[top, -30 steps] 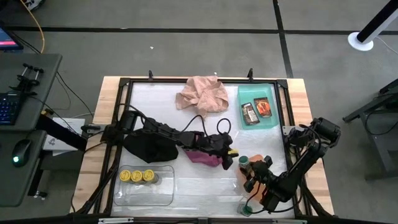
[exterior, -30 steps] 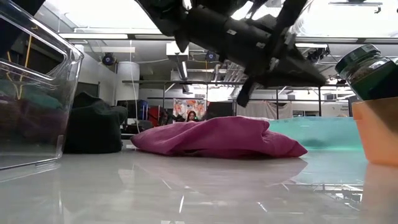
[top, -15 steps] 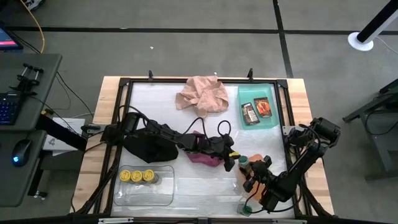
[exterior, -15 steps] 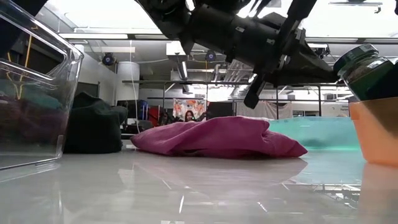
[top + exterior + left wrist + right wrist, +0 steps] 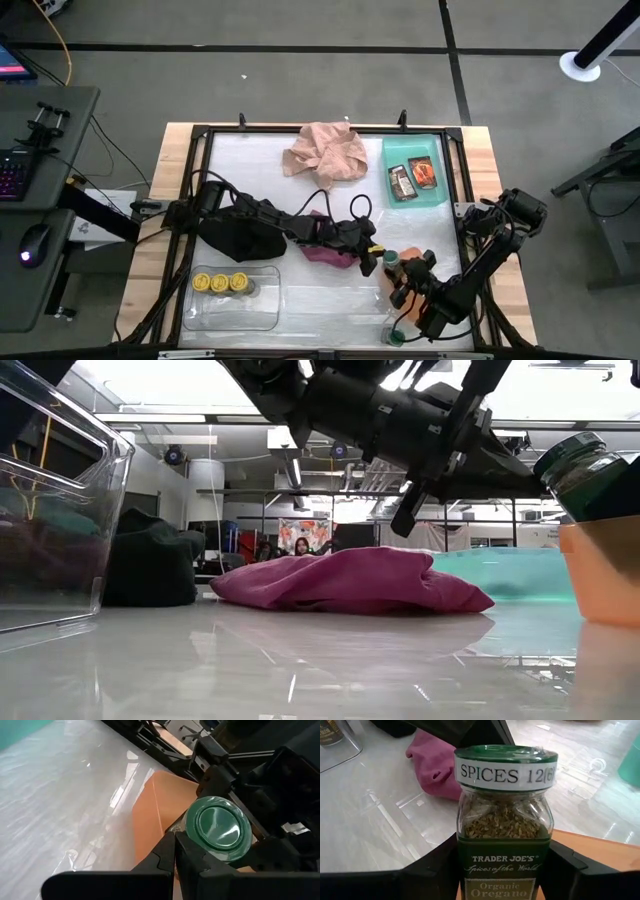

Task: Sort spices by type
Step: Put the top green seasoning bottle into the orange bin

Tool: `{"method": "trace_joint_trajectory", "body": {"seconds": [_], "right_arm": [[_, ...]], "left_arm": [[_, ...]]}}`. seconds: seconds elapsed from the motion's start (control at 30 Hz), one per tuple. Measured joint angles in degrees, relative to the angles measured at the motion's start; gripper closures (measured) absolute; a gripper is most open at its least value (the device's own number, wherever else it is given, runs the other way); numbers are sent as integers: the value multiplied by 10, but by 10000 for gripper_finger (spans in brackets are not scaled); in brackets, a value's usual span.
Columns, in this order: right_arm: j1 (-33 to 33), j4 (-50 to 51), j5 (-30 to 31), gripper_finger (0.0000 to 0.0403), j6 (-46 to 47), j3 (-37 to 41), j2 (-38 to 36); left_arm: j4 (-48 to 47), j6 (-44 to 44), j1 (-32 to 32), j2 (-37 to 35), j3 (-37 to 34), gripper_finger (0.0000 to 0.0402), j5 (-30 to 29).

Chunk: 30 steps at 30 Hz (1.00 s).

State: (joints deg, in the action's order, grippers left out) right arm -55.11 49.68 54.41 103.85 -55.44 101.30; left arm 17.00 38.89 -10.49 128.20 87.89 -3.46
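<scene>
A green-lidded spice jar point(image 5: 504, 820) is between the fingers of my right gripper point(image 5: 497, 867), over the orange tray point(image 5: 603, 570) at the table's near right. In the high view the jar point(image 5: 392, 258) sits at the tip of my right gripper point(image 5: 402, 274). My left gripper point(image 5: 371, 260) is shut, reaching in from the left close beside the jar. In the left wrist view the lid point(image 5: 217, 826) shows from above. Three yellow-lidded jars point(image 5: 220, 283) stand in the clear tray. Two packets point(image 5: 412, 177) lie in the teal tray. My right gripper pinches the jar's lower body point(image 5: 465, 870) between its two fingers point(image 5: 432, 870), one on each side, below the lid. In the low view the jar point(image 5: 585, 470) leans, and the orange tray wall hides its bottom. Whether my left gripper touches the jar, I cannot tell.
A magenta cloth point(image 5: 325, 251) and a black cloth point(image 5: 240, 236) lie under my left arm. A pink cloth point(image 5: 325, 150) lies at the far edge. A small green-topped thing point(image 5: 391, 336) sits by the near edge. The clear tray point(image 5: 262, 305) stands at near left.
My left gripper has moved toward the table's right edge, closing in on the green-lidded jar. My right gripper has kept the jar in place over the orange tray.
</scene>
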Motion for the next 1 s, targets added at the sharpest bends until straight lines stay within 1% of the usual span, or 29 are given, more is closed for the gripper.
{"method": "trace_joint_trajectory", "body": {"seconds": [0.13, 0.23, 0.5, 0.6, 0.67, 0.87, 1.0], "right_arm": [[0, 0, -2, 137, 0, 0, 0], [0, 2, -1, 119, 0, 0, 0], [0, 2, -4, 125, -6, 0, 0], [0, 13, -4, 125, -14, 0, -9], [0, 44, -4, 125, -15, -6, -26], [-5, 153, -4, 124, -18, -38, -97], [-7, 188, -7, 124, -50, -56, -154]], "left_arm": [[5, 0, -5, 0, 0, 401, 5], [13, 0, -9, 0, 0, 401, 5], [12, -3, -11, 0, 0, 401, 4], [-3, -19, 3, -8, -1, 401, 19], [-20, -30, 24, -27, -1, 401, 28], [-163, -120, 95, -117, 0, 401, 30], [-233, -188, 133, -181, -1, 401, 30]]}}
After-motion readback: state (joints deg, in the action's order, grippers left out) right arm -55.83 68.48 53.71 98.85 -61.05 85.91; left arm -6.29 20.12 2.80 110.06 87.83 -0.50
